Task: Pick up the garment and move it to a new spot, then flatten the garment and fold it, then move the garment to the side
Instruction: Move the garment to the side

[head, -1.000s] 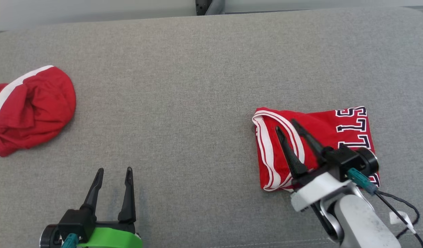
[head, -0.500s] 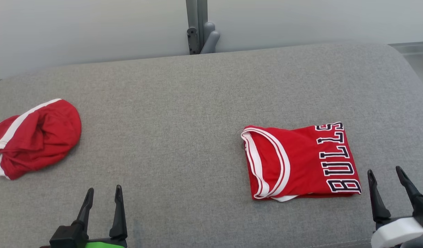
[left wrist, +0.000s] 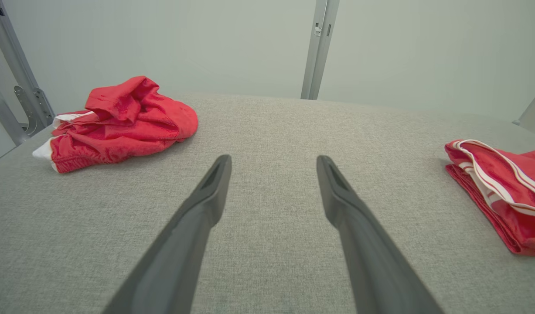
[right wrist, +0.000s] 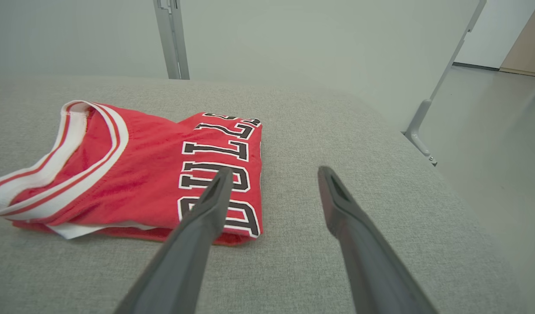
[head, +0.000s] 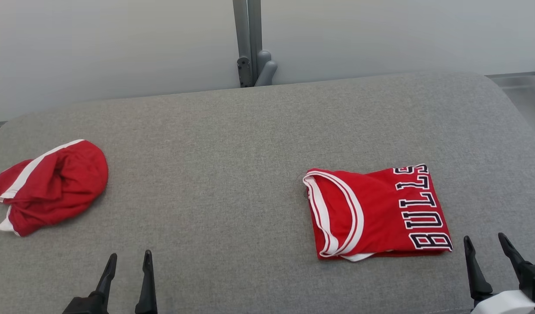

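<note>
Right tool sits low at my near right, fingers spread wide and empty, pointing away from me over the grey fabric-covered counter. Left tool mirrors it at my near left, equally wide, holding nothing. The folded red Bulls jersey lies flat just beyond and left of my right tool, not touching it. A crumpled red garment rests at the far left.

Wide grey fabric cushion, rounded at the far corners, stretching right across. Over on the right, lying flat on it: folded red jersey, white-trimmed neckline turned toward the middle (black BULLS lettering along the right edge). Far left, well apart, slumped near the edge: crumpled red garment with a white stripe.
</note>
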